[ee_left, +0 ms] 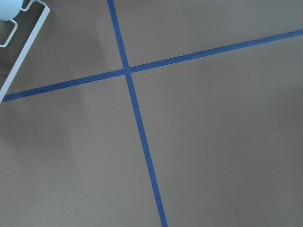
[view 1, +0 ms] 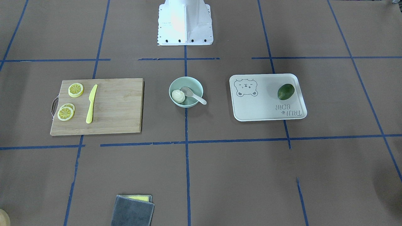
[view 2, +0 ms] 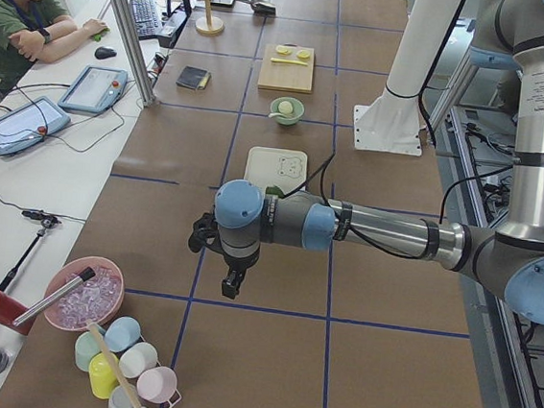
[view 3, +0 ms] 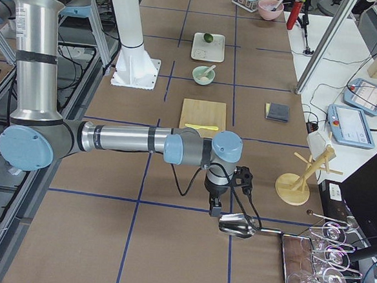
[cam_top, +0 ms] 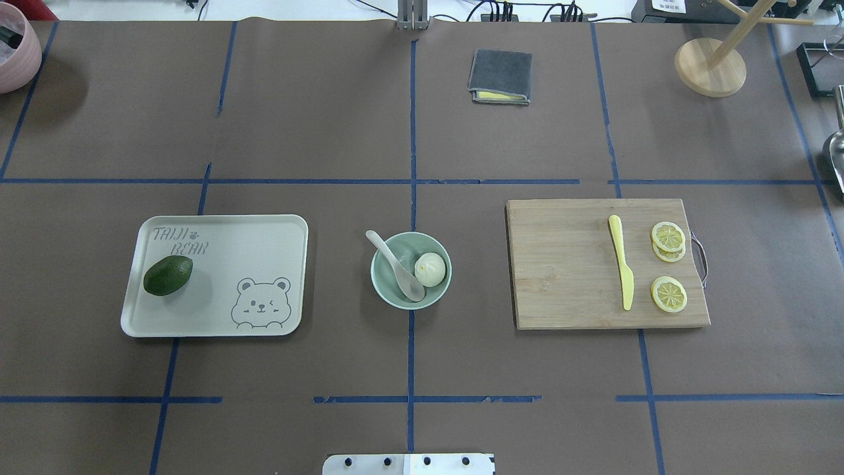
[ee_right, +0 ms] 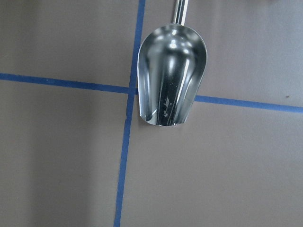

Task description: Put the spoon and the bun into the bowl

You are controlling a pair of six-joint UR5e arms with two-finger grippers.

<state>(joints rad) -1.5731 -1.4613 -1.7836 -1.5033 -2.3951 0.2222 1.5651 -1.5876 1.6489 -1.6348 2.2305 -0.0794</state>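
Both task objects lie inside the bowl (cam_top: pixel 440 290), which stands well apart from both end effectors, roughly midway between them along the table. The left gripper (view 2: pixel 231 290) hangs fingers-down over bare table near a crossing of blue tape lines (ee_left: pixel 127 71), and the right gripper (view 3: pixel 214 211) hangs over bare table just beside a metal scoop (ee_right: pixel 171 78) at the opposite end. Each gripper shows only in a side view, so it cannot be told whether the fingers are parted or closed; nothing is seen hanging from either. The task reads as complete, so the remaining hazards are disturbances. The spoon (cam_top: pixel 395 266) rests with its scoop on the bowl floor and its handle projecting over the rim on the side toward the left gripper; a knock on that handle, or a nudge to the bowl, would probably lever it out. The bun (cam_top: pixel 430 269) sits just beside the spoon's scoop, on the side toward the right gripper, and would likely stay put unless the bowl tips. A downward move of the right gripper would meet bare table beside the metal scoop. The spoon appears pale grey-white and slightly translucent, with a short thick handle; the bun is white and round with a pleated top; the bowl is glossy mint-green, plain, and upright.
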